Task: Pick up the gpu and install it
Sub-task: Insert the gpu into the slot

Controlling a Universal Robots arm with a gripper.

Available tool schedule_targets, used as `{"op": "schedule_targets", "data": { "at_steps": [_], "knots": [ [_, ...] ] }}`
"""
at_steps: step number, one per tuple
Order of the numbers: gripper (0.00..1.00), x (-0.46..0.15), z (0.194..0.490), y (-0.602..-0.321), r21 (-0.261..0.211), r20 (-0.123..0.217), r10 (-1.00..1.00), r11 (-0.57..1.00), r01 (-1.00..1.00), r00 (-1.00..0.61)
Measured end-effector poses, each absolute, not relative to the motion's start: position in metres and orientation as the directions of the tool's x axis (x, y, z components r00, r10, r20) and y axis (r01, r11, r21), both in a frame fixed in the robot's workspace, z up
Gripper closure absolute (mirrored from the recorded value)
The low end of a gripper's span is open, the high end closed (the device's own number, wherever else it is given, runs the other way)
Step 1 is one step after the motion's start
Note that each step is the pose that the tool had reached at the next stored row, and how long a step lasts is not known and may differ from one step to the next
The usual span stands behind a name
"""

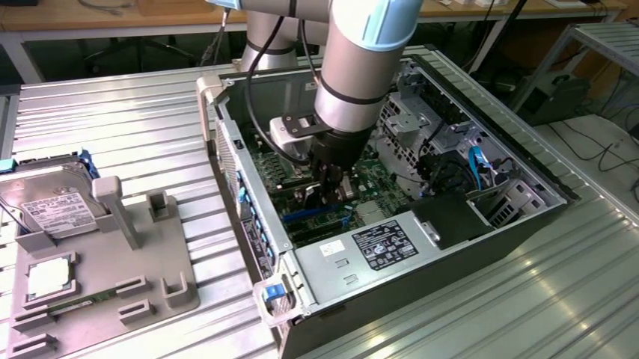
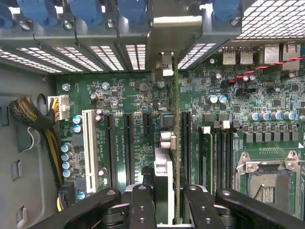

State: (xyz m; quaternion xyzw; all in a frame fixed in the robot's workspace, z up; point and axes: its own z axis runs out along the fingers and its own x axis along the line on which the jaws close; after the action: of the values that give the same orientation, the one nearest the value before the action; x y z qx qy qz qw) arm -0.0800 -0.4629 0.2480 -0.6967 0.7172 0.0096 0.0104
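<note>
GPU held edge-on over the motherboard, at the insertion step.

The gpu (image 2: 167, 143) is pinched between the fingers (image 2: 143, 205) of the gripper (image 2: 164, 207) inside the open case (image 1: 519, 161), standing upright just above the motherboard (image 2: 119, 95) with its bracket toward the rear slot openings (image 2: 136, 52). Whether its edge is already seated in a slot (image 2: 185, 138) cannot be told. The install step is judged under way; a straight, even press along the slot line is called for.

hard drive (image 1: 55, 206) on tray (image 1: 150, 280), exterior view's left of computer case (image 1: 479, 247).
</note>
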Motion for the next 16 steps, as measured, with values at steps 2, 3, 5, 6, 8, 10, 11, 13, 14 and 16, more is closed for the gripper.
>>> {"op": "schedule_targets", "data": {
  "at_steps": [2,3,5,6,8,10,11,13,14,16],
  "knots": [
    [0.72,-0.0802,0.2474,-0.4629,0.0,-0.028,-0.999,0.029,-1.0,-0.029],
    [0.72,-0.0803,0.2472,-0.4629,0.0,-0.028,-0.999,0.029,-1.0,-0.029],
    [0.72,-0.0805,0.2467,-0.4629,-0.001,-0.028,-0.999,0.029,-1.0,-0.029],
    [0.72,-0.0805,0.2466,-0.4629,0.0,-0.028,-0.999,0.029,-1.0,-0.029],
    [0.72,-0.0805,0.2462,-0.4629,0.0,-0.028,-0.999,0.029,-1.0,-0.029],
    [0.72,-0.0805,0.2456,-0.4629,-0.001,-0.028,-0.999,0.029,-1.0,-0.029],
    [0.72,-0.0805,0.2453,-0.4629,-0.001,-0.028,-0.999,0.029,-1.0,-0.029],
    [0.72,-0.0805,0.245,-0.4629,0.0,-0.028,-0.999,0.029,-1.0,-0.029],
    [0.72,-0.0805,0.2447,-0.4629,0.0,-0.028,-0.999,0.029,-1.0,-0.029],
    [0.72,-0.0805,0.2442,-0.4629,0.0,-0.028,-0.999,0.029,-1.0,-0.029]
  ]
}}
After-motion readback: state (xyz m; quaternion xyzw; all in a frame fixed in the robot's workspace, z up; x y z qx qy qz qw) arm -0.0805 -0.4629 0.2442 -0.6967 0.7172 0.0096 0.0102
